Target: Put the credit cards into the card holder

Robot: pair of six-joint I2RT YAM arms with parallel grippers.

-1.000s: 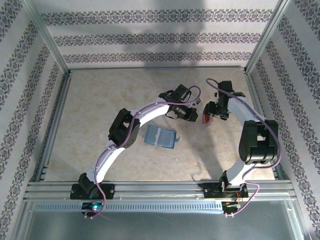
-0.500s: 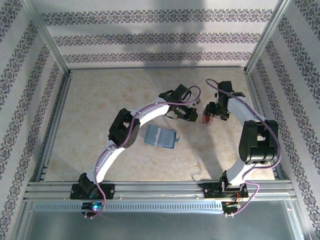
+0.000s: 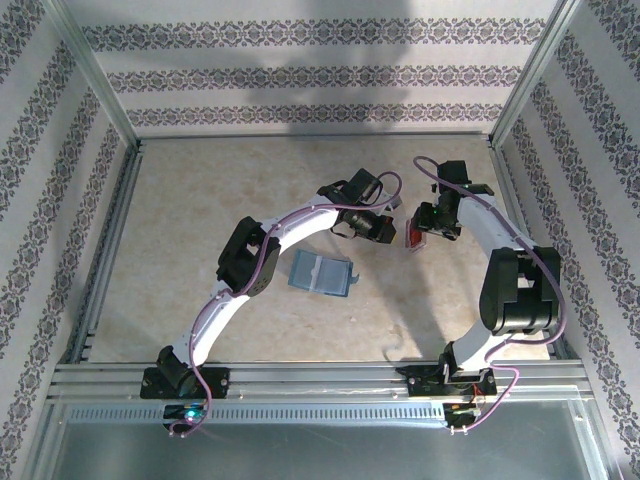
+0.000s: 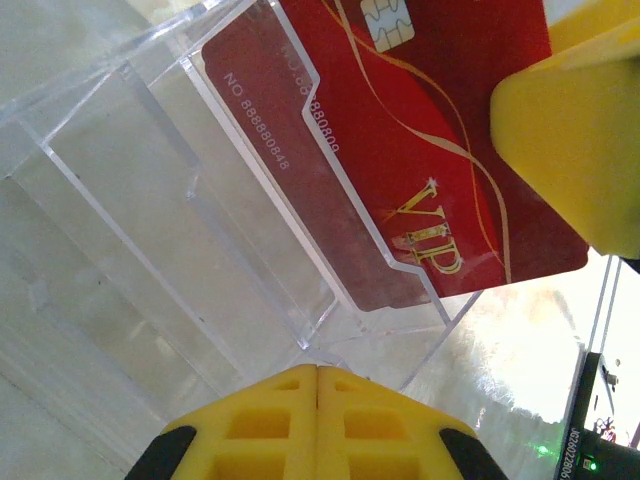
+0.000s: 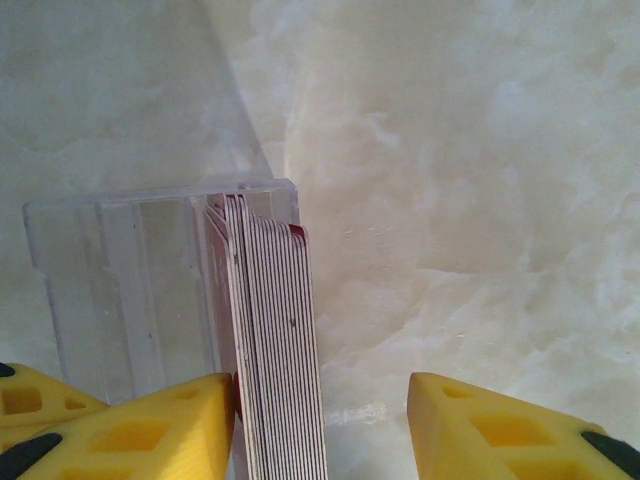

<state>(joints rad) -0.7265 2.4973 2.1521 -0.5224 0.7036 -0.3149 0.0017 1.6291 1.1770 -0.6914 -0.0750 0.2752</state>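
The right end effector (image 5: 320,392) is standing partly open astride an edge-on stack of red credit cards (image 5: 275,330). The stack is touching one yellow finger (image 5: 150,425), while a gap is separating it from the other. The cards are sitting upright in a clear acrylic stand (image 5: 120,280) on the counter (image 5: 480,200). The left end effector (image 4: 318,375) is pointing at the stand from just beside it, its fingers pressed together and holding nothing. The front card, a red VIP card (image 4: 420,150), is facing it. The teal card holder (image 3: 322,273) is lying open on the counter, nearer the arm bases, apart from both end effectors.
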